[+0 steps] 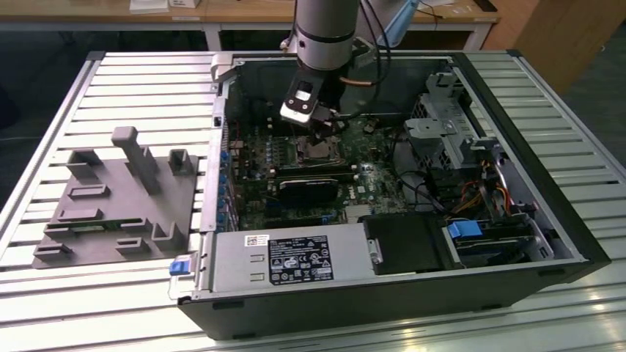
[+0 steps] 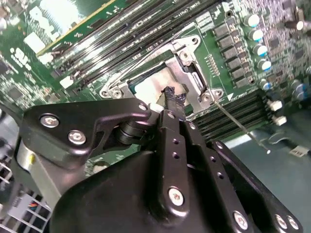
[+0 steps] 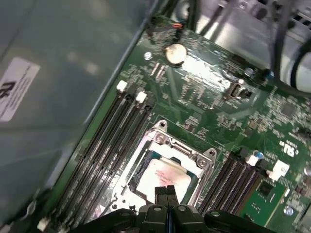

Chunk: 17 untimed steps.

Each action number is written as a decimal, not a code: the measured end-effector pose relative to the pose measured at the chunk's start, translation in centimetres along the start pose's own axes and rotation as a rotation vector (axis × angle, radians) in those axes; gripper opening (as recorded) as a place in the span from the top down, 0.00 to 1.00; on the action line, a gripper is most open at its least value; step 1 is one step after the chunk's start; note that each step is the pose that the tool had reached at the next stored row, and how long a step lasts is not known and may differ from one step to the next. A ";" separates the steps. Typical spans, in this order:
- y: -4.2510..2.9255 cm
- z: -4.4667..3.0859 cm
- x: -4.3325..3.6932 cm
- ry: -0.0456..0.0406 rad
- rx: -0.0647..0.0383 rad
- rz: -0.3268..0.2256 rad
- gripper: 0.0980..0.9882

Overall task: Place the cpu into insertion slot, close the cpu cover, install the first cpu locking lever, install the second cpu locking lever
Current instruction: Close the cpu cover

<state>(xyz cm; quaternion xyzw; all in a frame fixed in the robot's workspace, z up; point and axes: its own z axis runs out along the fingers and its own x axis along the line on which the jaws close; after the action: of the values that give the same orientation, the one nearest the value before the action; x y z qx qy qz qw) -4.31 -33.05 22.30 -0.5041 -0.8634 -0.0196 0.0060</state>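
While its tips are pressed together, the pincer overhangs the cpu (flat, silvery).

- The exterior view looks steeply down from well back on the whole open computer case lying on the slatted counter.
- Both wrist views sit close above the motherboard, looking down past the claw.
- All three views share the insertion slot; the wrist views see it from different angles.
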 end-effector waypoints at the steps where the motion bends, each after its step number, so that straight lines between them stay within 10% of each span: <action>1: 0.00 0.00 0.00 0.0005 0.001 -0.018 1.00; 17: 0.00 0.03 0.00 0.0085 0.009 -0.308 1.00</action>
<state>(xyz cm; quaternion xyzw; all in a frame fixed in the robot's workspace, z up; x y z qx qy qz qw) -4.31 -33.05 22.27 -0.3655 -0.9306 -0.0185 0.0089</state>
